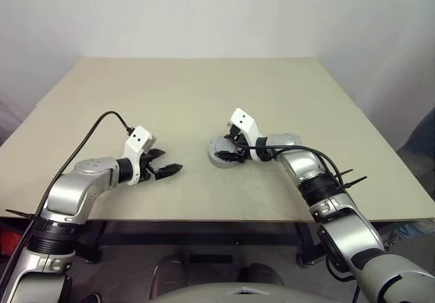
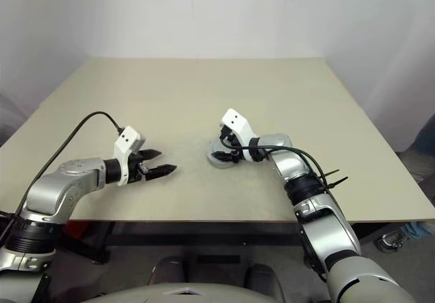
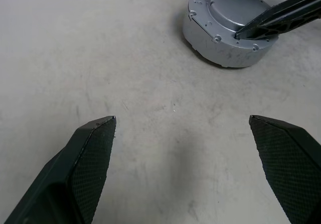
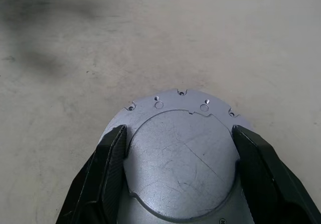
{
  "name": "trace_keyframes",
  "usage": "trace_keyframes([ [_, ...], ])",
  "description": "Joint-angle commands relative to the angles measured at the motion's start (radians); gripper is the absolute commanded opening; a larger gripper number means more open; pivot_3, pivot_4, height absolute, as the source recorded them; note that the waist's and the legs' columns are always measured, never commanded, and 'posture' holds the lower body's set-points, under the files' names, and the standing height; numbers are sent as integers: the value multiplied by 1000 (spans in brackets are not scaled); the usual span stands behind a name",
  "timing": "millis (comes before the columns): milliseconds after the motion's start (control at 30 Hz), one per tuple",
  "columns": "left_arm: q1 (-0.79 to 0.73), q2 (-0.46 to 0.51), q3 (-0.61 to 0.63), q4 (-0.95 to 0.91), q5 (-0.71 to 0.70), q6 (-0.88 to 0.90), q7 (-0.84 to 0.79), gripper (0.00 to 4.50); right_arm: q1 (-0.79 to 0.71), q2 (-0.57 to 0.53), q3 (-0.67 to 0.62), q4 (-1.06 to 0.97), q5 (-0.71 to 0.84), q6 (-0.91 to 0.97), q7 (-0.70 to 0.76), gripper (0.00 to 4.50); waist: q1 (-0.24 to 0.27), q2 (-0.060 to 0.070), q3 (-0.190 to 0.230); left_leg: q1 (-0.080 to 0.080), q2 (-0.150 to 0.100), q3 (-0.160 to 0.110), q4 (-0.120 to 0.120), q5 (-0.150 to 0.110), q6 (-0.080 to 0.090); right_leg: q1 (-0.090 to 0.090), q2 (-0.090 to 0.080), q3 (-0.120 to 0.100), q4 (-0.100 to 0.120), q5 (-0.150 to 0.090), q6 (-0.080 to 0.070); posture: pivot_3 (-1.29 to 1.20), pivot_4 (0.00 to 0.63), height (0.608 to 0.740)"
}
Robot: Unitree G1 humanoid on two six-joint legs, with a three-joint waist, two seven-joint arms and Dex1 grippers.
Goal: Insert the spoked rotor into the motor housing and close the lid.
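2 arms reach over the broad beige table (image 1: 204,99), which is bare apart from 1 round silver assembly near its middle. That assembly reads as the motor housing (image 3: 220,45), a short grey drum with small screw holes around its top edge, and the smooth raised disc seated on its top looks like the lid (image 4: 183,163), already in place. No spoked rotor lies loose on the table; whether it sits inside under the lid cannot be told.

The right gripper (image 4: 180,148) straddles the housing, 1 black finger on each side of the raised lid, spread wide; the fingers (image 4: 113,158) appear to rest at or on the housing's top, but real clamping pressure cannot be judged. The left gripper (image 1: 166,170) hovers well apart over bare table, its 2 fingers fully spread and empty.

Risks, as I judge them: if the right fingers lift away while catching the lid's edge, they could drag it off its seat. A sideways push could slide the light housing across the smooth table.
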Motion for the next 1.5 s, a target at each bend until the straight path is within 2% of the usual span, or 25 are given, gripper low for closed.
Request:
trace_keyframes([
  [33, -32, -25, 25, -13, -28, 13, 16, 4500, 28, -16, 29, 50, -47, 25, -9, 3214, 0, 0, 0, 0, 0, 0, 0, 0, 0, 0, 0, 0, 0, 0, 0, 0, 0, 740],
  [200, -123, -135, 35, 92, -39, 28, 81, 4500, 30, -17, 28, 46, -46, 28, -11, 3214, 1, 0, 0, 1, 0, 0, 0, 0, 0, 1, 0, 0, 0, 0, 0, 0, 0, 740],
  [433, -273, -293, 38, 257, -75, 29, 100, 2277, 37, -18, 27, 35, -46, 33, -13, 3214, 0, -1, -1, 1, -1, 0, 0, 0, 0, 2, 0, 0, -1, 0, 0, 0, 0, 740],
  [667, -380, -378, 22, 395, -87, 59, 98, 24, 43, -23, 25, 24, -47, 38, -17, 3214, 0, -1, -1, 1, -1, 0, -1, 0, 0, 2, 0, 0, -2, 0, 0, 0, 0, 740],
  [900, -425, -371, -70, 485, -8, 133, 122, 24, 44, -26, 15, 14, -45, 43, -28, 3214, 0, -1, -1, 1, -1, 0, -2, 0, 0, 2, 0, 0, -4, 0, 0, 0, 0, 740],
  [1100, -436, -380, -65, 533, -6, 232, 142, 24, 45, -27, 9, 10, -45, 45, -34, 3214, 1, 0, -1, 2, -1, 0, -3, 0, 0, 4, 0, 0, -7, 0, 0, 0, 0, 740],
  [1367, -437, -388, -53, 528, -10, 264, 141, 24, 29, -23, -11, 15, -25, 69, -28, 3214, 0, 0, -1, 7, -1, 0, -4, -1, 1, 11, 0, -1, -13, 0, 1, 0, 0, 740],
  [1433, -435, -387, -51, 524, -10, 267, 140, 0, 28, -24, -16, 6, -20, 75, -26, 3971, 1, 0, 0, 7, -1, 0, -5, -1, 1, 11, 0, -1, -13, 0, 1, 0, 0, 740],
  [1500, -435, -387, -48, 522, -9, 270, 139, 0, 32, -33, -6, -22, -25, 74, -11, 4485, 1, 0, 0, 6, -2, 0, -5, -1, 1, 11, -1, -1, -14, 0, 1, 0, 0, 740],
])
